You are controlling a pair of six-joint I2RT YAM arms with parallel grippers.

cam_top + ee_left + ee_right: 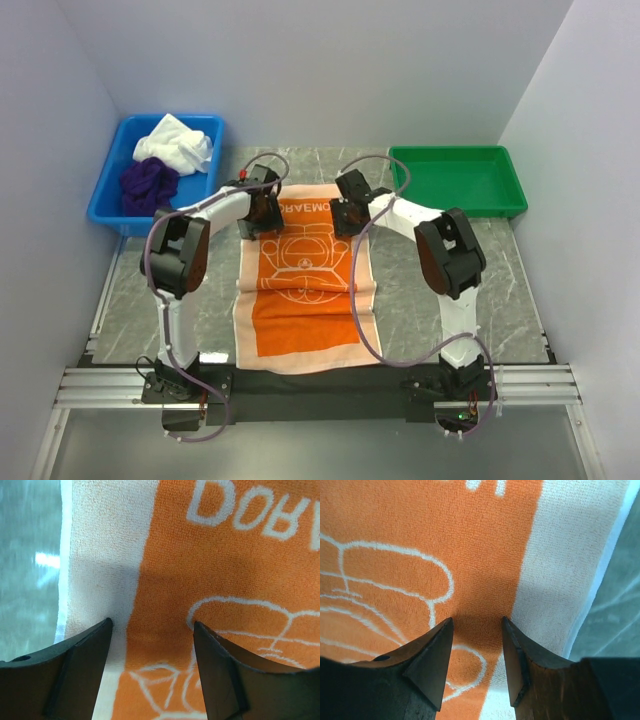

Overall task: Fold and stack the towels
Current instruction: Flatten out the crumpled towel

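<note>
We see the orange towel (pixel 300 300) spread flat, print up, down the middle of the table (pixel 500 290). Its near end reaches the table's near edge btwn the two arm bases; its far end lies well past mid-table, just short of the far edge. There's a slight crease across it abt halfway.

The left gripper (pixel 260 218) is down at the towel's far-left corner area. In the left wrist view its fingers (pixel 80 670) are spread, tips right at the cloth, straddling the line where the pale border meets the orange. We see nothing pinched btwn them, just flat towel.

The right gripper (pixel 348 215) is at the far-right corner area of the same towel. Its fingers (pixel 425 670) are also apart, w/ a narrower gap than the left pair, tips at the cloth over the orange just beside the pale border. The towel's right edge and bare table show alongside. Again no cloth gathered btwn them.

The white towel (pixel 175 145) and the purple towel (pixel 148 185) lie bunched, touching, in the blue bin (pixel 110 180) at the table's far-left corner. A green tray (pixel 455 180) sits at the far-right corner.
</note>
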